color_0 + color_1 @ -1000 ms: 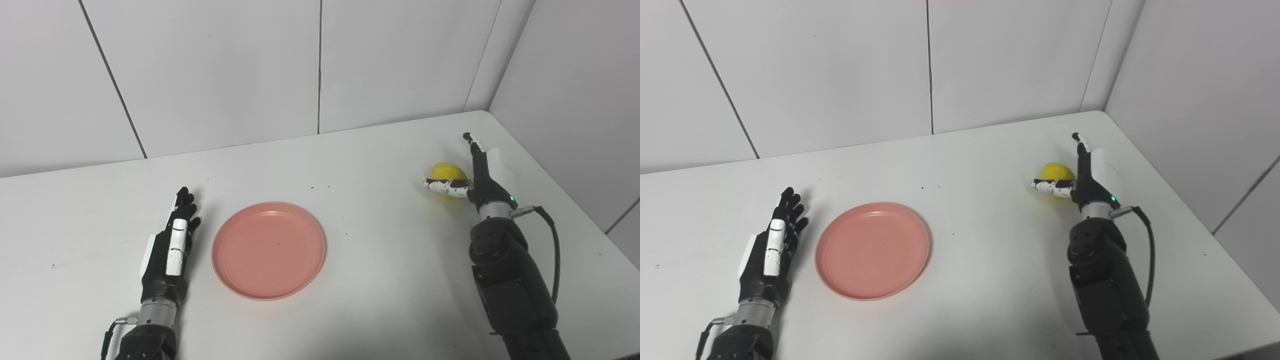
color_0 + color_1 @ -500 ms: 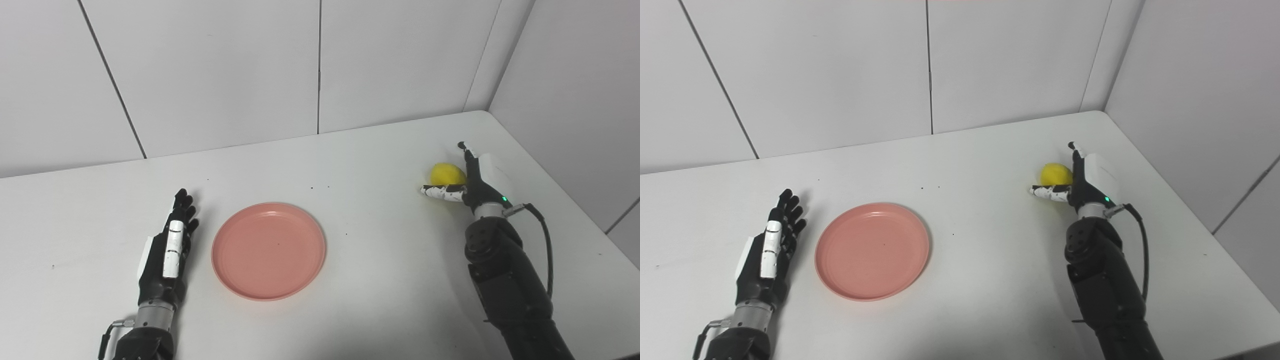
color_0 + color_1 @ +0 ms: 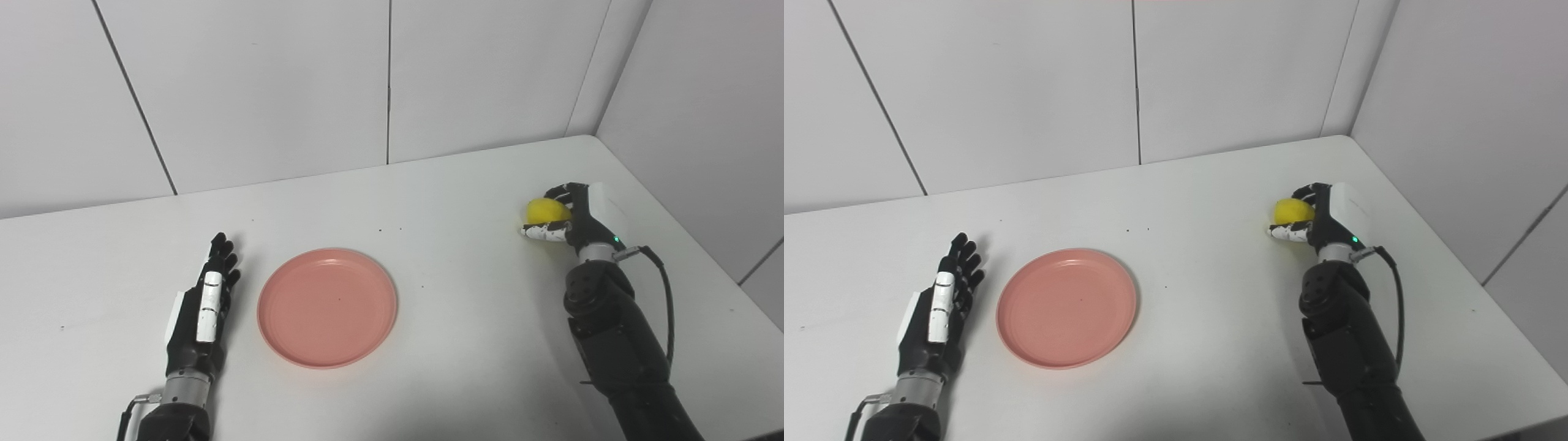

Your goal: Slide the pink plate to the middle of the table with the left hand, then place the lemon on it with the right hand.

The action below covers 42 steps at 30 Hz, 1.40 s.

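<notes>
Though alike otherwise, R-eye clearer: fingers [image 3: 1309,191] round lemon [image 3: 1293,211].

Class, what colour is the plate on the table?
The plate is plain pink, clearest in the left eye view.

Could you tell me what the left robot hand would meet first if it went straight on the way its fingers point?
Probably nothing: the left robot hand points toward the back wall across bare white table, passing beside the round pink plate.

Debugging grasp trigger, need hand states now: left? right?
Left hand: open, flat on the table beside the pink plate, holding nothing.
Right hand: shut on the lemon, fingers curled over it.
</notes>
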{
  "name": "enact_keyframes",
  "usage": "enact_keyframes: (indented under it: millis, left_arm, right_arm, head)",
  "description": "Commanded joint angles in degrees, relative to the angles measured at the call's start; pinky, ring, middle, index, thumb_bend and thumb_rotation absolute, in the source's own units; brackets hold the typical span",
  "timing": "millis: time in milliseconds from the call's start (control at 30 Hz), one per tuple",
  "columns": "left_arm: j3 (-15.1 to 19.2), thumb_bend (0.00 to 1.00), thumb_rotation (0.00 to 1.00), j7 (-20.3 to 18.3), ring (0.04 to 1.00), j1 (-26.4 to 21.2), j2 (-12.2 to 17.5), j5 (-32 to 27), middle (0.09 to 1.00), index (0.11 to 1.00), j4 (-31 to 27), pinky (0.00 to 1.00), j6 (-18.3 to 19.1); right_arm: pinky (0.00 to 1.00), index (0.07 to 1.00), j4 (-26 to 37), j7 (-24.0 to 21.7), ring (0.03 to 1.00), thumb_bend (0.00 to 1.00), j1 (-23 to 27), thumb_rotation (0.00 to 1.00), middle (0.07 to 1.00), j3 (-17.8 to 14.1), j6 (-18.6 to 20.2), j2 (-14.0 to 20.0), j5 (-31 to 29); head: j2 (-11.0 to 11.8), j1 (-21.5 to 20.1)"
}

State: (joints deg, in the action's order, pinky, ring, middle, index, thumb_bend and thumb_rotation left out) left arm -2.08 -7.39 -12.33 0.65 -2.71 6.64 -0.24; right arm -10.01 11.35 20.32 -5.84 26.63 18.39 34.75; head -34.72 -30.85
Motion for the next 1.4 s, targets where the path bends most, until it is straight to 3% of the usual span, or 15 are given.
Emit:
enact_keyframes:
  millis: [0, 200, 433, 667, 733, 967, 1067, 1367]
  left_arm:
    - [0.1, 0.58, 1.0, 0.2, 0.998, -1.1, -0.2, -0.6, 0.997, 0.999, -1.4, 1.0, -0.3]
    - [-0.1, 0.59, 1.0, 0.3, 0.994, -1.1, -0.2, -0.2, 0.995, 0.999, -1.5, 1.0, -0.3]
    - [-0.2, 0.58, 1.0, 0.4, 0.991, -0.9, -0.7, -0.2, 0.993, 0.996, -1.4, 1.0, -0.9]
    - [-1.3, 0.6, 1.0, 1.5, 0.988, 0.2, -1.4, 1.7, 0.99, 0.996, -3.2, 1.0, -0.5]
    - [-1.8, 0.6, 1.0, 2.1, 0.985, 0.6, -1.6, 2.8, 0.989, 0.994, -4.0, 1.0, -0.4]
    - [-2.7, 0.58, 1.0, 4.1, 0.959, 1.7, -2.4, 5.6, 0.971, 0.976, -5.8, 0.95, 0.8]
    - [-2.8, 0.58, 1.0, 4.5, 0.963, 1.8, -2.7, 5.8, 0.971, 0.975, -5.9, 0.96, 0.9]
    - [-3.4, 0.6, 1.0, 4.9, 0.962, 2.0, -2.6, 6.0, 0.971, 0.974, -5.9, 0.96, 0.1]
  right_arm:
    - [0.37, 0.48, 0.1, 3.1, 0.474, 0.53, 1.2, 0.01, 0.508, 0.0, -3.1, 0.6, -0.1]
    - [0.34, 0.477, 0.2, 5.5, 0.45, 0.53, 0.8, 0.0, 0.505, 0.4, -4.2, 0.6, -0.8]
    - [0.25, 0.514, 0.9, 10.0, 0.345, 0.52, -0.1, 0.0, 0.418, -0.4, -10.5, 0.1, -3.4]
    - [0.33, 0.54, 7.7, 12.6, 0.404, 0.51, -2.8, 0.0, 0.462, -0.7, -18.2, -2.5, -6.8]
    - [0.34, 0.539, 10.9, 11.9, 0.407, 0.51, -3.9, 0.0, 0.472, -0.5, -18.7, -4.5, -8.4]
    - [0.38, 0.514, 18.9, 8.0, 0.432, 0.52, -6.2, 0.0, 0.486, 4.3, -20.5, -10.4, -10.8]
    - [0.39, 0.506, 21.1, 5.2, 0.435, 0.52, -6.2, 0.0, 0.492, 8.1, -21.1, -12.7, -11.1]
    - [0.39, 0.52, 20.3, 0.2, 0.428, 0.52, -4.8, 0.0, 0.484, 15.6, -24.8, -16.3, -11.5]
  head:
    - [0.0, 0.1]
    - [0.0, 0.2]
    - [-0.1, 2.2]
    - [0.5, 7.3]
    - [0.9, 9.1]
    - [1.6, 11.9]
    - [1.9, 12.4]
    - [1.7, 12.9]
